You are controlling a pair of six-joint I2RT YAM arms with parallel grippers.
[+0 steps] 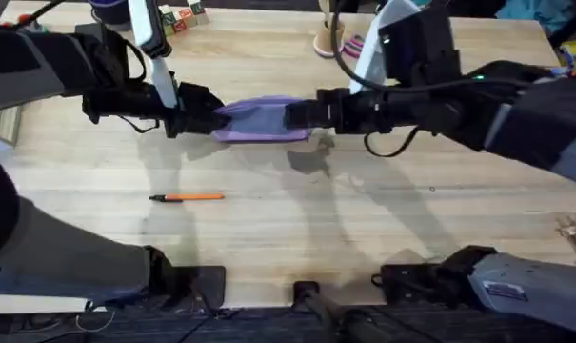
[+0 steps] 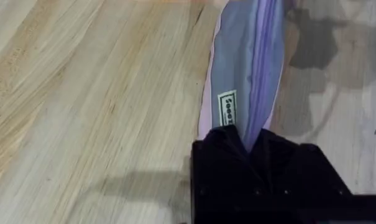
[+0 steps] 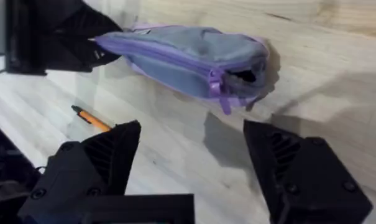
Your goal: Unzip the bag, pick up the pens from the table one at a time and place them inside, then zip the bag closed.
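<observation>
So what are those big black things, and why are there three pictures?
They are two robot arms at a wooden table. One picture looks down from above; the other two come from little cameras on each arm's wrist. The left arm's tool pinches one end of a purple bag, holding it up off the table. The right arm's tool is open, close to the bag's zip pull, where the zip is a little open. An orange pen lies on the table, waiting to go inside.

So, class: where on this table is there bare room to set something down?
Bare wood lies between the orange pen and the arm bases, and right of the pen below the pouch's shadow. Crowded: around the purple pouch, with the left end effector and right end effector at its ends.
</observation>
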